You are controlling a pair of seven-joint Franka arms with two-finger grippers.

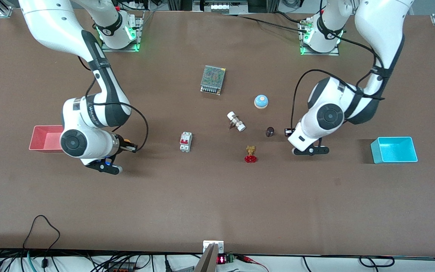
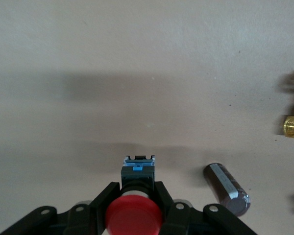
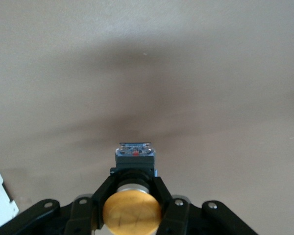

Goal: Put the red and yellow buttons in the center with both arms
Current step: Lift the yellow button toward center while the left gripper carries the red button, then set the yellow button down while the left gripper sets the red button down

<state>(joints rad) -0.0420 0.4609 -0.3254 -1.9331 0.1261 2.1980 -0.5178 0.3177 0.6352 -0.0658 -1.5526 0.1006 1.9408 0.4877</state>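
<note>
The red button (image 2: pixel 133 215), with a red mushroom cap on a black body with a blue tab, is clamped between the shut fingers of my left gripper (image 2: pixel 137 188). That gripper (image 1: pixel 288 132) hangs over the brown tabletop (image 1: pixel 217 196), beside a dark cylinder (image 1: pixel 270 131). The yellow button (image 3: pixel 132 213) has an orange-yellow cap, and my right gripper (image 3: pixel 133 183) is shut on it. That gripper (image 1: pixel 130 146) is over the table between a red bin and a white breaker, with a bit of yellow cap (image 1: pixel 127 142) showing.
A red bin (image 1: pixel 45 138) sits at the right arm's end and a blue bin (image 1: pixel 394 150) at the left arm's end. Mid-table lie a breaker (image 1: pixel 185 142), a red-handled brass valve (image 1: pixel 251 154), a white fitting (image 1: pixel 236 121), a blue-domed bell (image 1: pixel 261 101) and a mesh power supply (image 1: pixel 213 79).
</note>
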